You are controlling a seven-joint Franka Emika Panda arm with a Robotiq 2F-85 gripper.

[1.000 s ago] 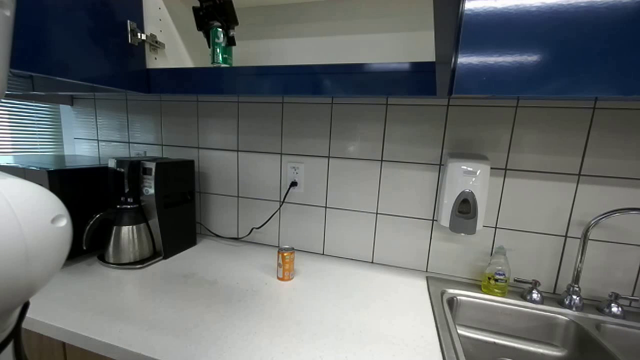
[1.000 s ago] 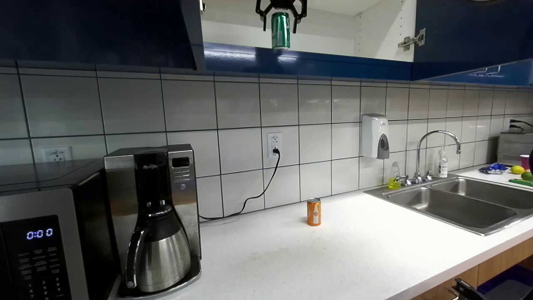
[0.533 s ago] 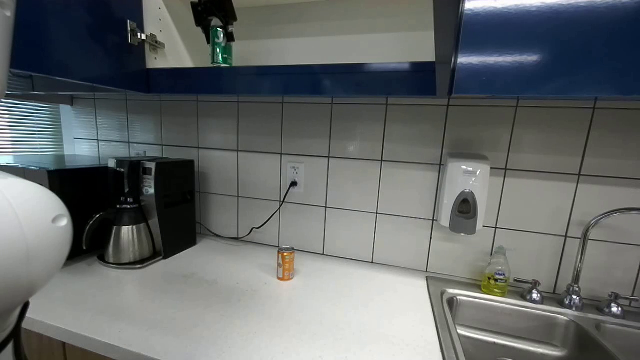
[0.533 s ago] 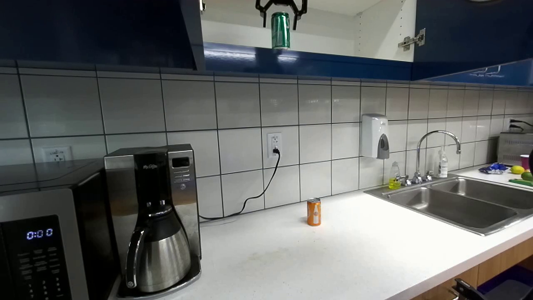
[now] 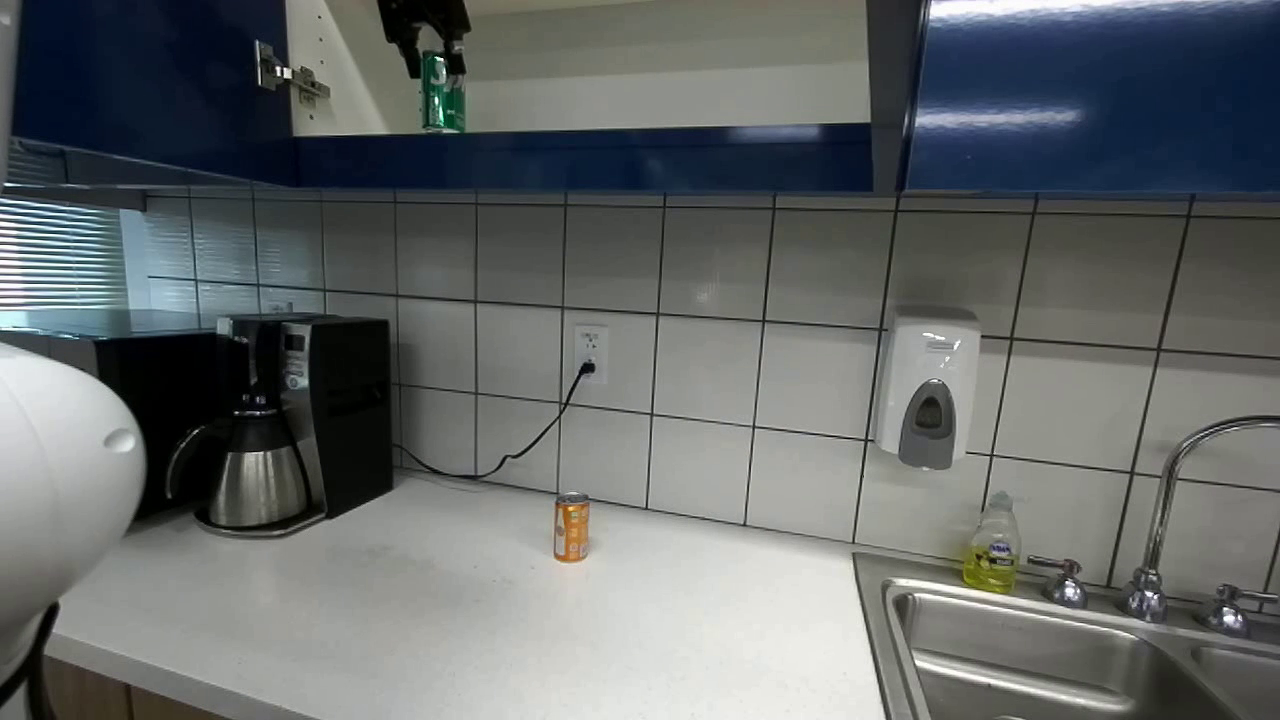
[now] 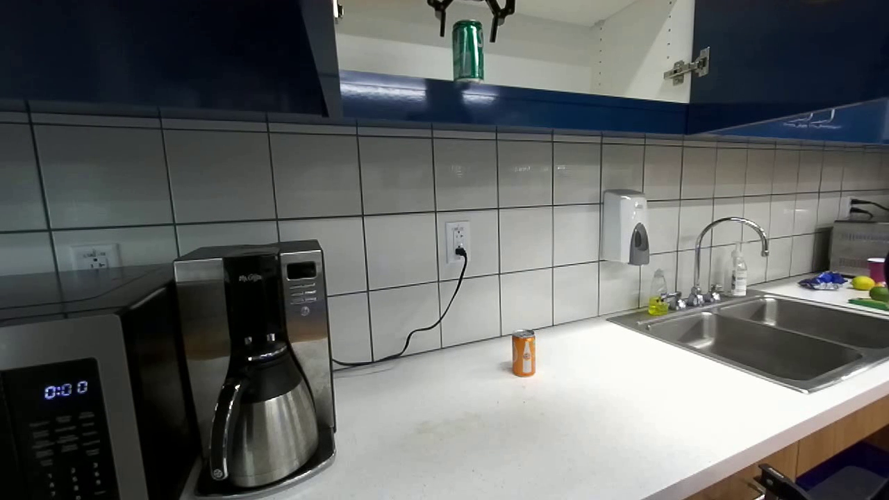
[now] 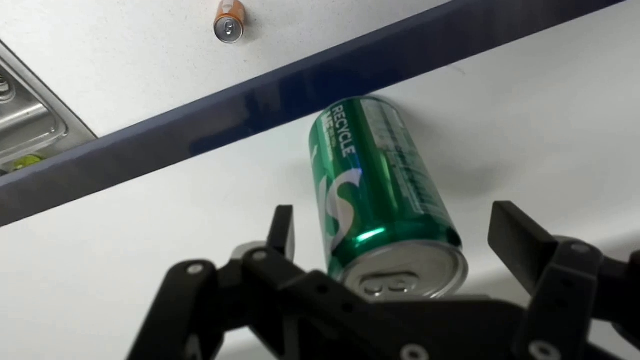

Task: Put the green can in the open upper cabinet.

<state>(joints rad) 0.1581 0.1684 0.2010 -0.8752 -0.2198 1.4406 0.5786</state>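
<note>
In the wrist view, the black two-fingered gripper (image 7: 392, 215) has its fingers spread apart, one to each side of the small green metal drink can (image 7: 380, 185), with a gap showing on both sides. The can stands upright inside the open upper cabinet (image 5: 670, 95) — a wall cabinet with glossy dark blue door and trim and a pale interior — close to the front edge. Both exterior views crop the gripper at the top; only the wrist view shows the can's silvery lid with its pull tab. An exterior view catches slatted window blinds (image 5: 60, 255) at its edge. All three views show the orange metal drink can (image 5: 571, 528) upright on the white countertop (image 5: 480, 620).

On the green can, the wrist view makes legible RECYCLE ME in white capitals beside a large pale letter like an S; the smaller print is blurred. In an exterior view the black-and-steel coffee maker (image 6: 253, 312) bears the name Mr. Coffee, and the black-and-steel microwave (image 6: 90, 403) displays 0:00. The lettering on the white plastic wall soap dispenser (image 5: 928, 385) is too small to read.
</note>
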